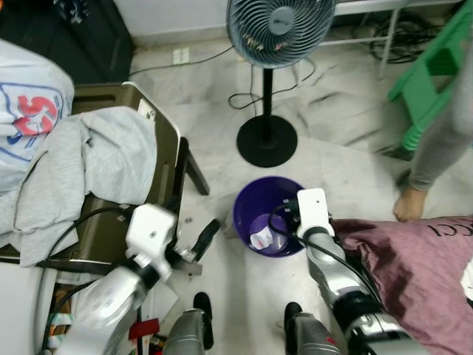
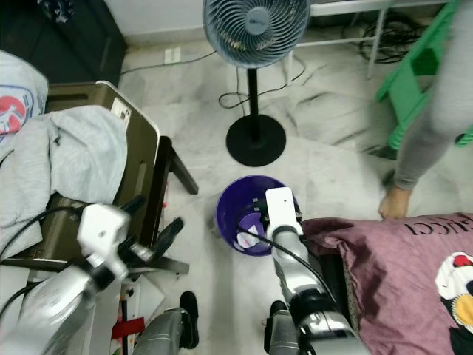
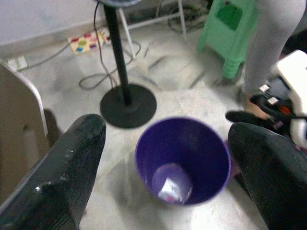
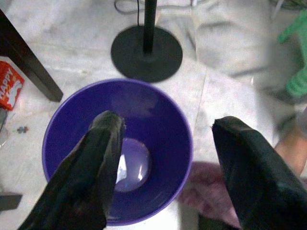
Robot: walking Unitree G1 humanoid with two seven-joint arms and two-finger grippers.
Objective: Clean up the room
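A bin [image 1: 255,203] stands on the floor [image 1: 340,155], with a scrap of paper [image 1: 261,238] in it. Behind it stands a fan [image 1: 267,81]. To its left is a chair [image 1: 159,159] with clothes [image 1: 89,166] on it; to its right, a pillow [image 1: 421,266].

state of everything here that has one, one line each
purple bin: upright, white scrap at the bottom
right claw: open, above the bin's mouth
left claw: open, holding nothing, beside the bin
standing fan: upright on the floor; spinning or not, can't tell
grey sweatshirt: crumpled, draped over the chair
maroon pillow: lying beside the bin
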